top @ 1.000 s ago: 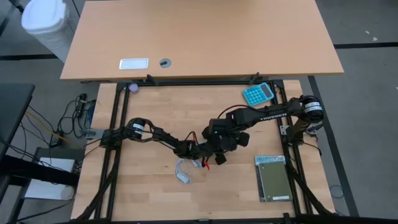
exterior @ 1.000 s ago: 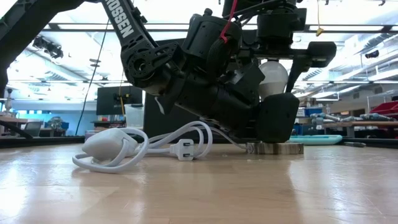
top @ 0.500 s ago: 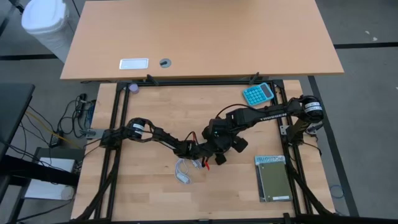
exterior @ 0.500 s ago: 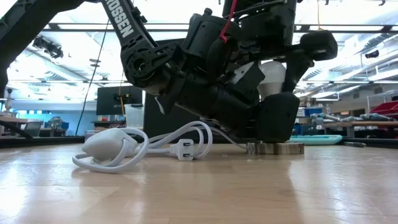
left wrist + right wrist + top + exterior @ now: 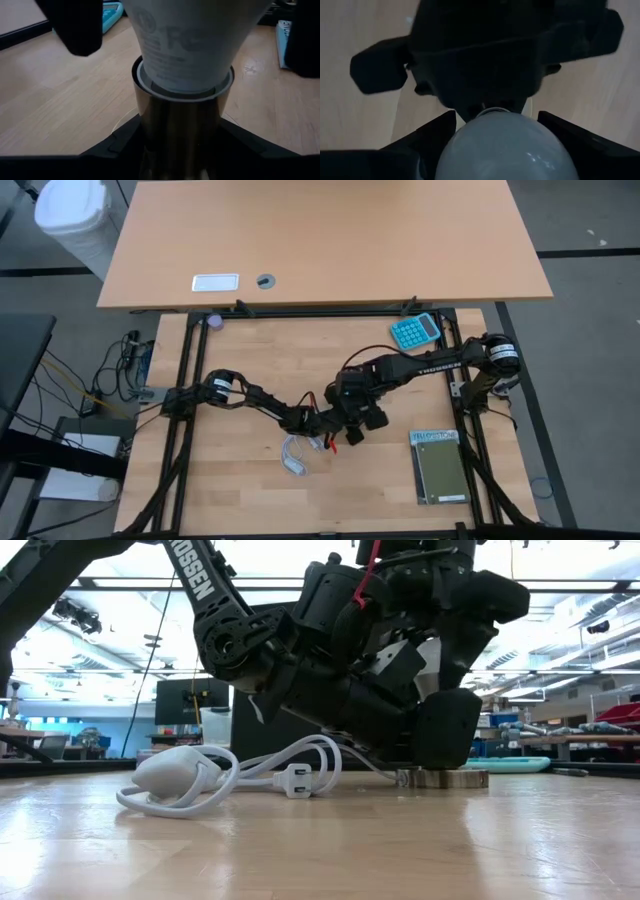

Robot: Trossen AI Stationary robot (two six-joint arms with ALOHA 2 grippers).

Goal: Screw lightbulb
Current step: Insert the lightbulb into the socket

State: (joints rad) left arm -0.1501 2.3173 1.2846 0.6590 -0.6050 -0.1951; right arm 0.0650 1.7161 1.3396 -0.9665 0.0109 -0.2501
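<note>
Near the middle of the pale wooden surface [image 5: 250,490], the small white pear-shaped lightbulb [image 5: 506,145] stood upright with its narrow end seated in a dull metallic socket collar [image 5: 180,127]. The left tool [image 5: 322,423] was closed around that socket low down, apparently to keep it from turning. The right tool [image 5: 362,412] hung directly above, its dark fingers [image 5: 427,137] flanking the bulb's rounded glass on both sides, placed for twisting; whether they pressed the glass or stood just clear could not be told. A coiled white cable with a plug [image 5: 225,775] lay to the left, while a teal calculator [image 5: 415,331] sat far right, well apart.
</note>
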